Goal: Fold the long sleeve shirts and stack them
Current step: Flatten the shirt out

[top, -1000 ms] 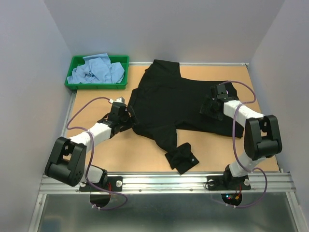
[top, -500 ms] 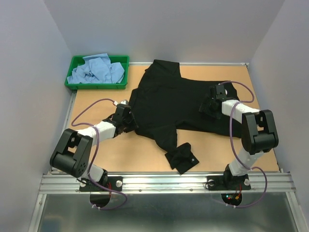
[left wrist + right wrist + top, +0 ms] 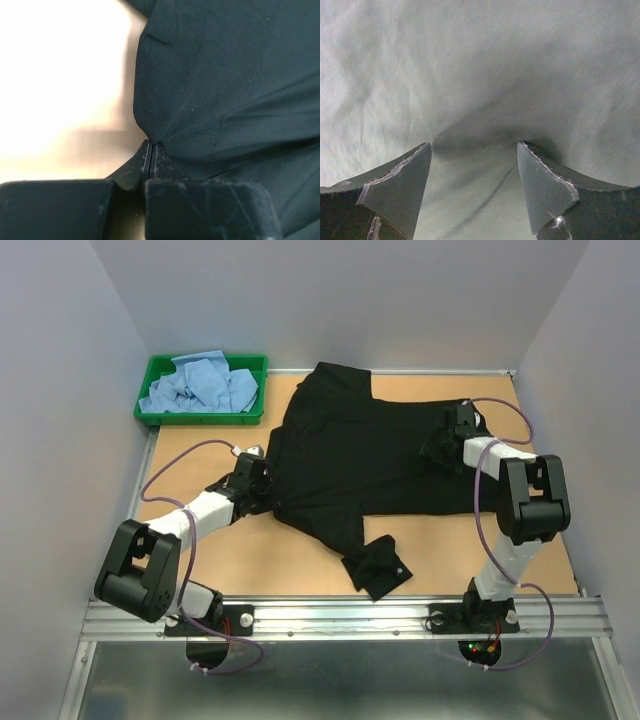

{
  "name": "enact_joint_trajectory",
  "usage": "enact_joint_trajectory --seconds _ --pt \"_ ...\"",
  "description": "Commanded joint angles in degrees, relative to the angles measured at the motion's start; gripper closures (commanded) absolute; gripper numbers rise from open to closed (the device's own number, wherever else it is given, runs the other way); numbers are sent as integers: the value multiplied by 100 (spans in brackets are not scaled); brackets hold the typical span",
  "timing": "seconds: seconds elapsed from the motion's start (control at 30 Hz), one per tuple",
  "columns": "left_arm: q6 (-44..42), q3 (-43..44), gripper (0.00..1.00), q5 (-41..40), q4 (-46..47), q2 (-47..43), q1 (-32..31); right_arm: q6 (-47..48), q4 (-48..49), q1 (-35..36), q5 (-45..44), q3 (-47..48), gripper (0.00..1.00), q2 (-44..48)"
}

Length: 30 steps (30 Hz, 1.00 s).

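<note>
Fold start: our left gripper [image 3: 150, 148] clamps black shirt [image 3: 350, 450] edge; right gripper [image 3: 473, 145] spread wide on cloth. Next, we likely close right.

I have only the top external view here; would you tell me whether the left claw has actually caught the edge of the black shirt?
Observer: Yes. The left wrist view shows the left claw shut, with a pinch of the black shirt at its edge between the tips.
Operator: Thank you. Is the right claw closed on it as well?
Observer: No. The right wrist view shows the right claw open, jaws standing apart over the shirt, with a shadowed crease between them.
</note>
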<state>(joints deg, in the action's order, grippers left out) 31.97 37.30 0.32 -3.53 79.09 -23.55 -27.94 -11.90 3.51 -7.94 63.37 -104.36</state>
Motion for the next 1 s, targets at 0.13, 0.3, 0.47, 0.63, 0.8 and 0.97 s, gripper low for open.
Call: enact_joint_trajectory --seconds 0.13,0.3,0.47,0.63,0.8,0.97 --pt "-648 129 95 -199 -684 -368 175 246 -93 -236 -120 413 24 -156" --pt "-595 -3 84 107 -491 -499 175 123 -154 -280 -523 1 23 538" --pt "-604 -74 83 214 -368 -596 175 -456 -488 -798 -787 -720 24 1434" --pt "-674 -161 83 285 -201 -702 175 -800 -1164 -1423 -1068 -1064 26 1997" --pt "-727 -144 83 267 -157 -824 175 -800 -1525 -1511 -1122 -1064 30 2112" --pt "-736 -162 83 276 -130 -904 175 -730 -1649 -1502 -1201 -906 32 1919"
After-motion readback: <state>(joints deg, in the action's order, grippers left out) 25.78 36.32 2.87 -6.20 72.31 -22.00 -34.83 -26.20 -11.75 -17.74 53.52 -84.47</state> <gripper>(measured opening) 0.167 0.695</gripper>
